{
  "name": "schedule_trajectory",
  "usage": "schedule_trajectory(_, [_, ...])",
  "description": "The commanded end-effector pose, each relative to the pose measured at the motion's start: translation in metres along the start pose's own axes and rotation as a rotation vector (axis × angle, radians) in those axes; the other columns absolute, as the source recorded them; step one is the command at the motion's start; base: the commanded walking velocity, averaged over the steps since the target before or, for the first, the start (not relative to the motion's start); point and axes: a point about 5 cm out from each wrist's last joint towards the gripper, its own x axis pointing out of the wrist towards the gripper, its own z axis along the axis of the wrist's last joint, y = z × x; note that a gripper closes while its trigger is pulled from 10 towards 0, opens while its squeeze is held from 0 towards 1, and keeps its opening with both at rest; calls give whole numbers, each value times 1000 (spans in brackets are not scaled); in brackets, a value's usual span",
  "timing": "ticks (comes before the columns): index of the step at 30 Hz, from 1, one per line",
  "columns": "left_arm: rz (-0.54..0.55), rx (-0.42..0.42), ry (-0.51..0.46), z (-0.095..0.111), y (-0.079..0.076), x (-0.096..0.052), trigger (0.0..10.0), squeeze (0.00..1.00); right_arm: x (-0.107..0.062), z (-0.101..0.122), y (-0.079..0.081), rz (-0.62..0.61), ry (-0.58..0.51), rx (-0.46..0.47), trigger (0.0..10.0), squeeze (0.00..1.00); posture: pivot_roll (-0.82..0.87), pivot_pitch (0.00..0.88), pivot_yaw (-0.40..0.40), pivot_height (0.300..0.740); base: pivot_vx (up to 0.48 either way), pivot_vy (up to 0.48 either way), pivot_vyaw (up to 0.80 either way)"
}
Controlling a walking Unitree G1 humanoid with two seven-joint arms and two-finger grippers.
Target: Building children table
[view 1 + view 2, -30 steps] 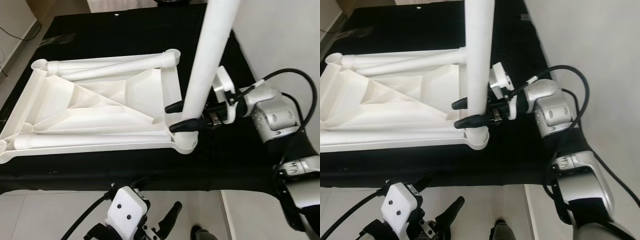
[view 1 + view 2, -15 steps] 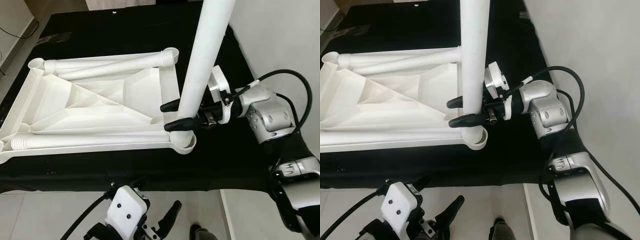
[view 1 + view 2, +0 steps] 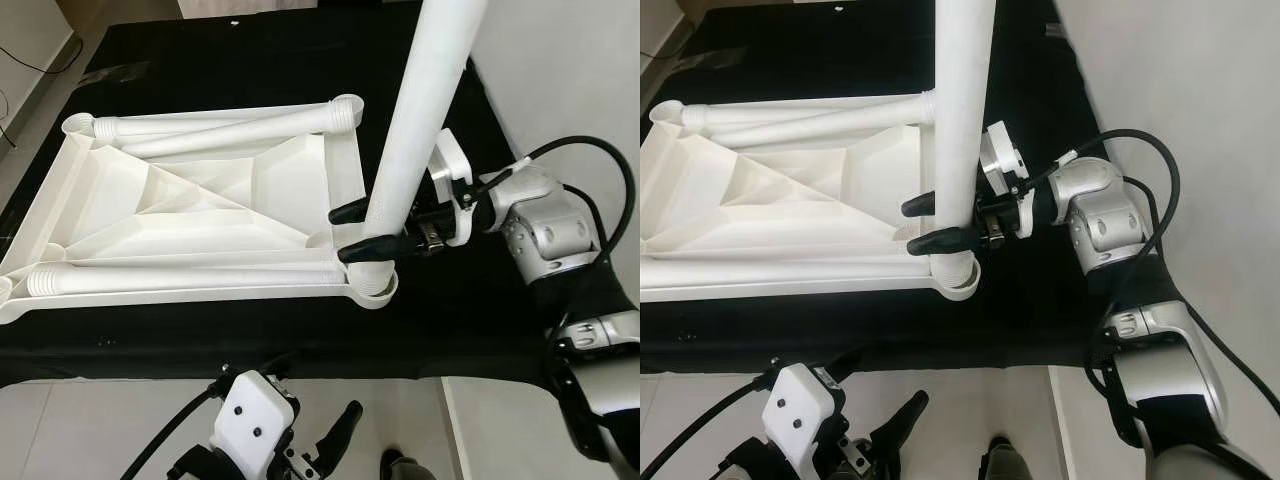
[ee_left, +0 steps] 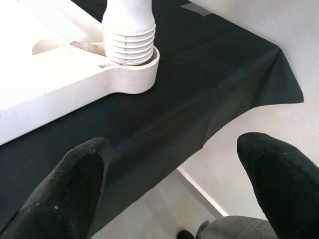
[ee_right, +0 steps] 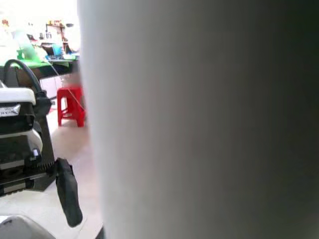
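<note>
An upside-down white plastic tabletop (image 3: 190, 215) lies on a black cloth. A long white table leg (image 3: 415, 130) stands upright with its ribbed foot in the near right corner socket (image 3: 372, 285). My right gripper (image 3: 352, 233) is shut on that leg just above the socket, one finger on each side. The leg's ribbed end (image 4: 128, 40) sits in the socket ring. Three more white legs (image 3: 225, 133) lie along the tabletop's far and near sides. My left gripper (image 4: 169, 184) hangs open below the cloth's front edge.
The black cloth (image 3: 470, 320) covers a low platform whose front edge drops to pale tiled floor (image 3: 90, 430). A white wall (image 3: 560, 70) rises at the right. A red stool (image 5: 70, 105) stands on the floor in the right wrist view.
The upright leg and my right gripper have shifted slightly back to the right after leaning left; the picture also shifted a little. My left gripper has not moved.
</note>
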Motion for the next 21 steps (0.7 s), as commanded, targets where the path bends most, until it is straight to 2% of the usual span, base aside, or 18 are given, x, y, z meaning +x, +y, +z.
schedule_trajectory(1, [-7,-3,20,-1,-1,-3,10000,0,0,-27,7,14,85,109,10000,0,92,314,43,740,0,0,0])
schedule_trajectory(11, [-12,-6,23,-2,-2,-3,10000,0,-1,-28,12,52,80,126,10000,0,89,305,44,740,0,0,0])
schedule_trajectory(14, [-14,-7,24,-3,-3,-3,10000,0,6,-29,19,92,63,137,10000,0,88,301,43,740,0,0,0])
schedule_trajectory(21, [-15,-8,25,-3,-3,-3,10000,0,12,-30,22,114,44,145,10000,0,89,298,42,740,0,0,0])
